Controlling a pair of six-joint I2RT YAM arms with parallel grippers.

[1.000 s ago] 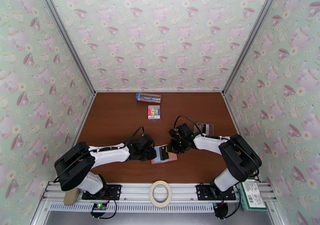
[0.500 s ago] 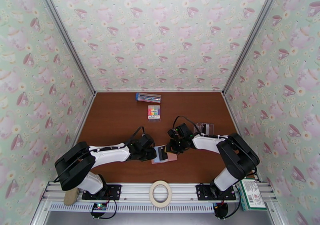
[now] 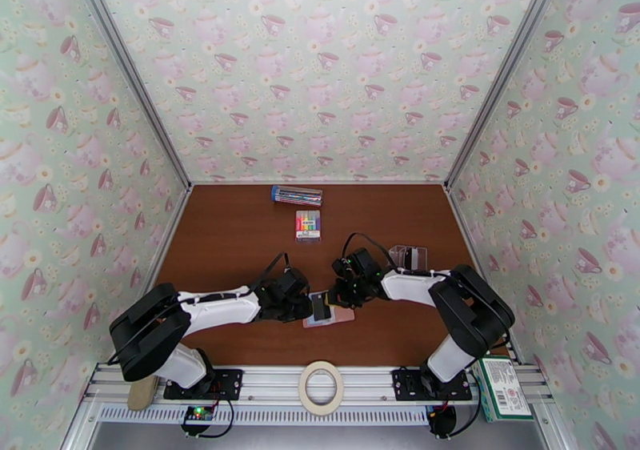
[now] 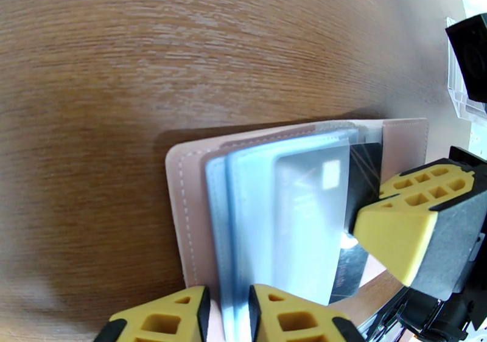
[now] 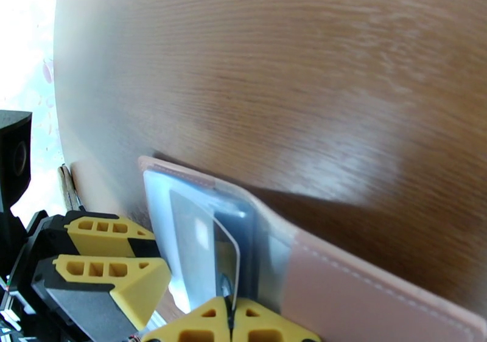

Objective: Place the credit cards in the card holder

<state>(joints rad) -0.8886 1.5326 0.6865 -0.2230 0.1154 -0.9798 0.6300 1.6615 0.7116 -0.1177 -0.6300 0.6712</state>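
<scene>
The left fingers (image 4: 170, 316) are sitting at the left edge of the card holder (image 3: 346, 315). They are parted only narrowly and are pinching its grey-blue pocket leaves between their yellow pads. One card holder is lying open and flat on the counter (image 3: 232, 235), near the front edge and between the two arms. Its long axis is running left to right, its pink cover is spreading out toward the right, and its pocket mouths are facing the right arm.

Well beyond it toward the back wall, one pack of rainbow markers (image 3: 308, 225) and one pen box (image 3: 297, 195) are lying apart from the work, the pen box stretching left to right. One tape roll (image 3: 321, 369) is resting on the near rail in front of the holder.

One dark grey credit card (image 4: 353, 264) is sitting partly inside a translucent pocket, its chip showing through the sleeve. Its leading edge is pointing toward the left arm. The right fingers (image 5: 268, 325) are pressed fully together on its trailing edge, and they are crowding the right side of the holder, covering part of the pink cover in the left wrist view.

Further right, one clear plastic box is standing on the counter behind the right arm, with dark credit cards inside, their number too blurred to count. One green box (image 3: 502, 391) is sitting off the counter at the near right corner
</scene>
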